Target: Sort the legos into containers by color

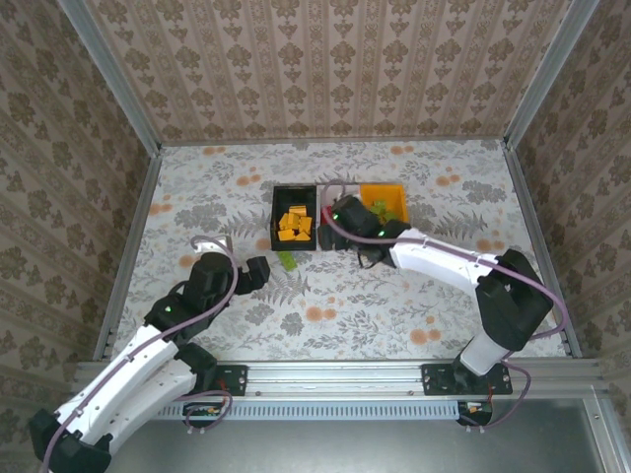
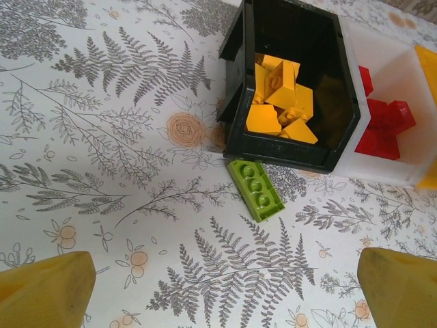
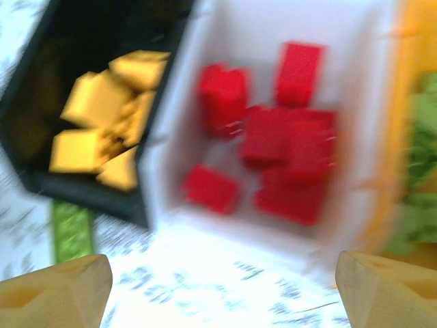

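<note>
**One green brick lies outside the bins: how we should lift it**

The green brick (image 2: 256, 189) lies flat and studs down on the table (image 2: 102, 171). It is slanted, with its far end close against the near wall of the black bin (image 2: 293, 156), which holds the orange-yellow bricks (image 2: 280, 102). We cannot tell whether brick and wall touch. The left gripper (image 2: 222, 294) hangs just short of the brick, jaws spread wide with nothing between them. The right gripper (image 3: 222, 290) is likewise wide and empty above the white bin (image 3: 225, 225) of red bricks (image 3: 287, 150), though that view is blurred.

We judge the step in hand to be the right arm's pick of this brick. To do it well, we would turn the wrist so the jaws close across the brick's long sides. We would come down on the end away from the black wall and close gently, since so small and smooth a piece may squirt out. The green bricks (image 3: 423, 130) sit in the orange-yellow bin (image 3: 396, 68) at the other end of the row, so the carry would start near the left arm, and we would want room there first
</note>
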